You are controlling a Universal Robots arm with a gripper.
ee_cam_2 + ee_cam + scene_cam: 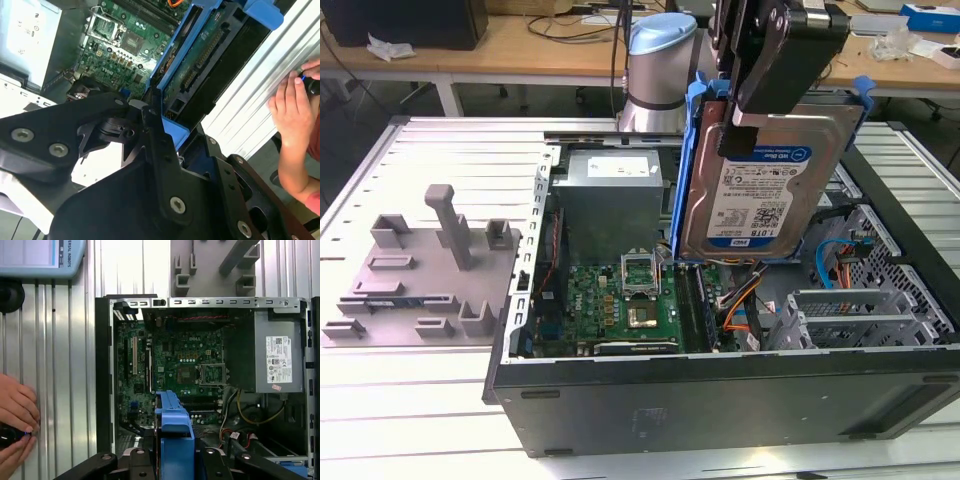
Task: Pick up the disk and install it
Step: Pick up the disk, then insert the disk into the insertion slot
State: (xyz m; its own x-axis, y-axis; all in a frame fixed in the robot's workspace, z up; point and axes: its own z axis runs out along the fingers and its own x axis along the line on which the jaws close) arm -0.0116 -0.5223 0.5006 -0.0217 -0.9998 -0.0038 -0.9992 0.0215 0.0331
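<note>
Exterior view is showing the pick-up part done. The gripper (748, 125) is pinching the disk (760, 190) tight near its top end. One black finger is lying across the label side and the other is going behind.

The disk is hanging in the air, standing almost upright in its blue frame, with the label facing the camera. It is hovering over the open computer case (720, 400), which is lying on its side on the bench (420, 430). The green board (620, 300) and the grey box (610, 200) are sitting inside the case.

The putting-in part is not yet done, I think: the disk is touching nothing inside the case.

The arm (655, 70) is standing at the bench's far edge and is reaching over the case with the gripper pointing down. In the second wrist view a person's hand (292, 110) is resting at the bench's edge, not touching the case, with its fingers curling on something small and dark.
</note>
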